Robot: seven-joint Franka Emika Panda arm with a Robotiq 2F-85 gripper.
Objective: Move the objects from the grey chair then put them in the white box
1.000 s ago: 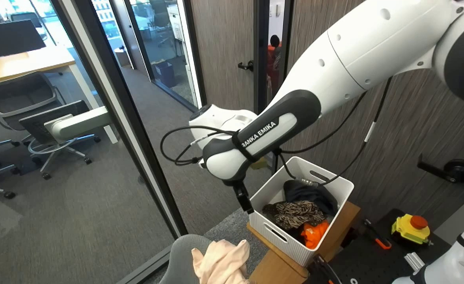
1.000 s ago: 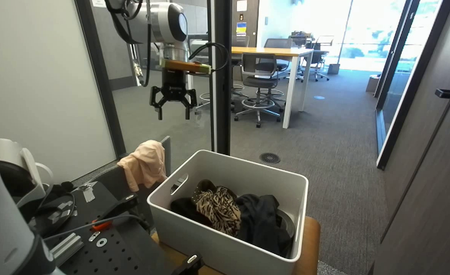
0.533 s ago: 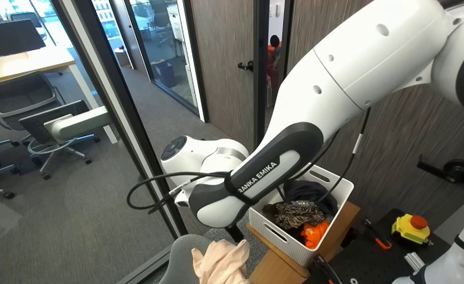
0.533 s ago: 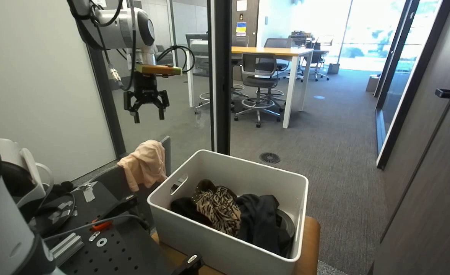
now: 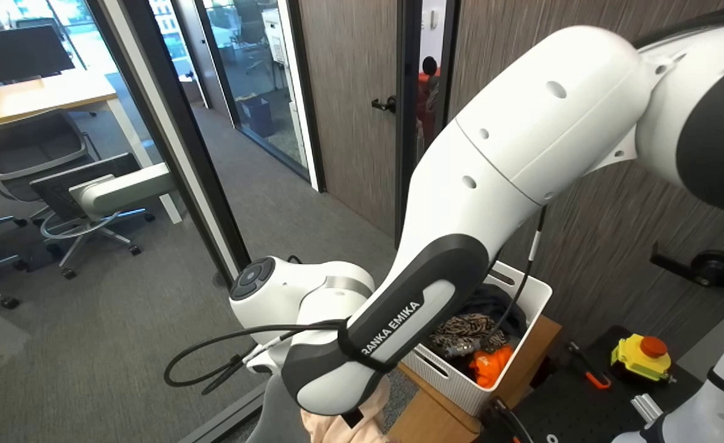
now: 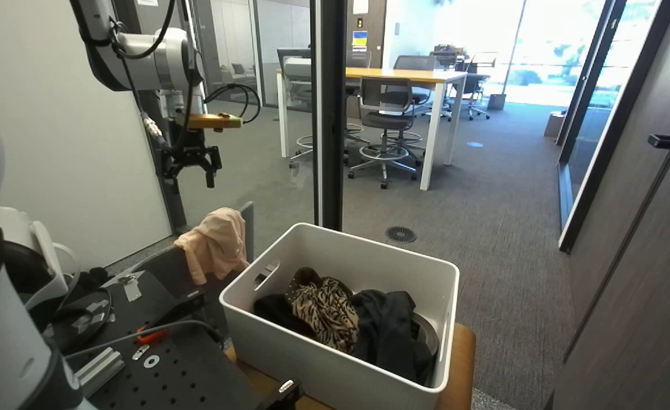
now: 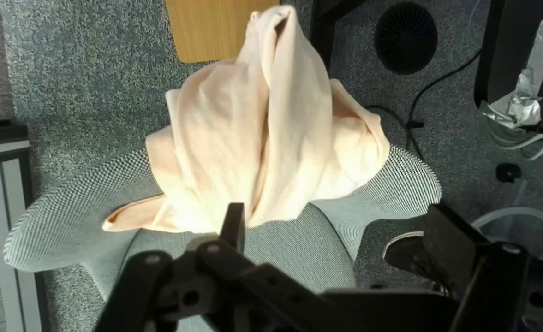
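At left in an exterior view hangs the pincer (image 6: 190, 177), its fingers spread wide — nothing in its grip — higher than the peach cloth (image 6: 216, 242), which lies draped over the back of the grey chair (image 7: 294, 251). Farther right and nearer, the white box (image 6: 380, 265) holds a patterned cloth (image 6: 326, 313) and, right of that, a dark cloth (image 6: 387, 330).

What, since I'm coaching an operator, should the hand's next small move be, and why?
Probably shift the open hand over the peach cloth before lowering: in the wrist view, its gap's centre shows the grey chair, past the cloth's edge, and in an exterior view its fingertips hang above the cloth.
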